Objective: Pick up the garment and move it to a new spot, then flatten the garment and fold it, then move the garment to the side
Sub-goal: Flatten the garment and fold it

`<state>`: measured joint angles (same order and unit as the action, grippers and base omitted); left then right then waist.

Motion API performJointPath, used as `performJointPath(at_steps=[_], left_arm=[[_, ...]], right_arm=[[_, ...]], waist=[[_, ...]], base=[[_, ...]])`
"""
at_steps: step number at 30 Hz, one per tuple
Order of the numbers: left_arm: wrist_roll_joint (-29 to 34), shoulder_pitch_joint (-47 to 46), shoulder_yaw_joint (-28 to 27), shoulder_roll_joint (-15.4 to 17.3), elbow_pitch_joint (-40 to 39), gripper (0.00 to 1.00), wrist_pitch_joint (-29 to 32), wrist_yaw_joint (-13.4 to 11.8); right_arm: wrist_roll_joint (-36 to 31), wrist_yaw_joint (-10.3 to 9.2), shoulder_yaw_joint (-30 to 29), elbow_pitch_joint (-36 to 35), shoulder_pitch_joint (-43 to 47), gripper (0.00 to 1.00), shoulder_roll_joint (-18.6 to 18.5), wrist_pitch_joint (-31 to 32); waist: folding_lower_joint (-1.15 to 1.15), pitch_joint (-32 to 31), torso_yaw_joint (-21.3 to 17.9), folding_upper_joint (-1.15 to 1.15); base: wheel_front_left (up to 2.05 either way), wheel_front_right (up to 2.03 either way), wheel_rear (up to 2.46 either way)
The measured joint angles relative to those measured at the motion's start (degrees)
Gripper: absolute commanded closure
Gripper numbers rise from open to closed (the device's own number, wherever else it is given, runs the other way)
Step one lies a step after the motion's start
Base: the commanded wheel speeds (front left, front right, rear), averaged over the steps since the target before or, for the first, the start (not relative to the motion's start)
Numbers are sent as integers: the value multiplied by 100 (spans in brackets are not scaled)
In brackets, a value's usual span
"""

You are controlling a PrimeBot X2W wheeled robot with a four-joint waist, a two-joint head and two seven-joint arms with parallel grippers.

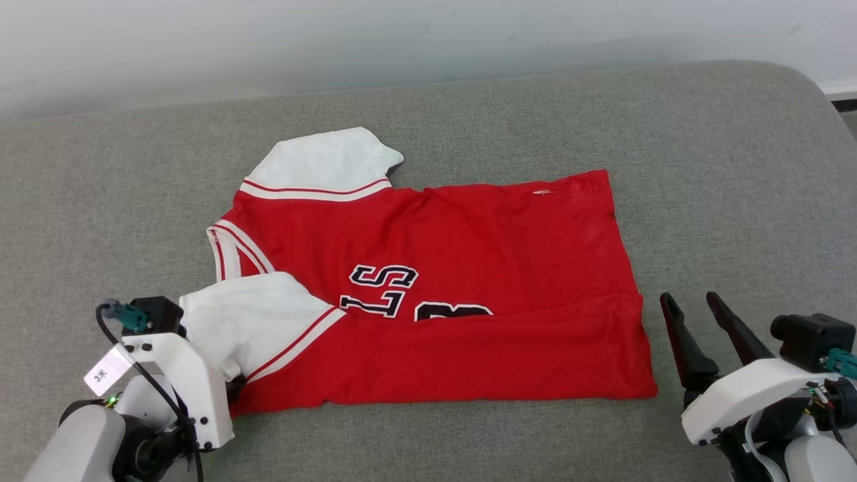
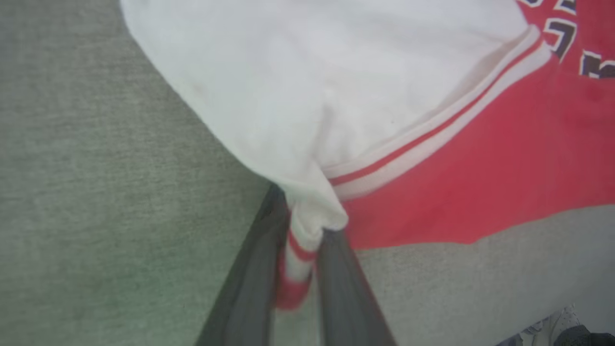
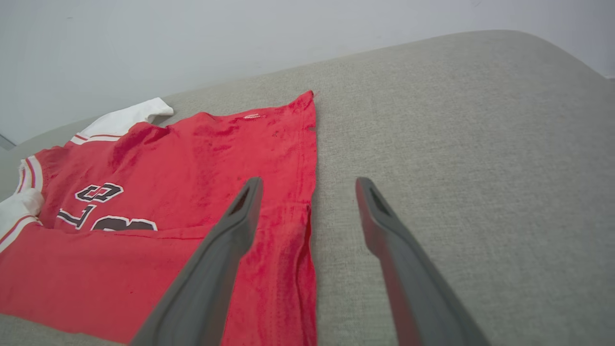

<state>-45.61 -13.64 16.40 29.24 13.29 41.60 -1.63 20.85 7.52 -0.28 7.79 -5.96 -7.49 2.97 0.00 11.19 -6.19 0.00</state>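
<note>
– On the soft grey counter [image 1: 703, 167], what is that big red thing?
– It is the garment [image 1: 469, 268]. It lies near the middle, mostly flat, neck to the robot's left and bottom edge to the right. The long side nearest the robot is folded over, so it hides half of the letters [image 1: 385, 291].
– Why is one white sleeve [image 1: 248, 321] bunched up?
– The left end effector [image 2: 303, 226] is pinching the striped end of that sleeve between its two dark fingers [image 2: 250, 278]. I think it wants to lay the sleeve over the red part, so the fold gets neat.
– And the other sleeve [image 1: 321, 161]?
– It lies flat at the far side, and nothing touches it.
– What about the right end effector [image 1: 689, 296]?
– Its fingers are spread wide and hold nothing. It sits just beside the near right corner [image 1: 643, 388] of the garment. I guess it is there so it can hold that end down or grab it next.
– What could go wrong?
– A pull on the sleeve could drag the whole garment and spoil the fold.
</note>
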Motion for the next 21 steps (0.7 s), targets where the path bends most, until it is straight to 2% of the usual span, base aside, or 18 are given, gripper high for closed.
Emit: performJointPath(at_steps=[5,12,15,21], left_arm=[[146,-13,5,25,-169,100,-244,-5],[325,54,-71,171,-813,100,-428,-182],[359,118,-89,221,-1055,100,-447,-255],[428,131,-43,213,-1346,100,-449,-342]], right_arm=[[207,0,-142,60,-6,0,-166,346],[580,0,-189,227,13,0,-597,1822],[661,-1,-27,241,5,0,-717,2421],[806,-1,447,209,-222,0,-777,3049]], waist=[[0,-53,46,0],[0,-182,147,0],[0,-190,188,0],[1,-47,277,0]], base=[[0,0,0],[0,0,0],[0,0,0],[0,0,0]])
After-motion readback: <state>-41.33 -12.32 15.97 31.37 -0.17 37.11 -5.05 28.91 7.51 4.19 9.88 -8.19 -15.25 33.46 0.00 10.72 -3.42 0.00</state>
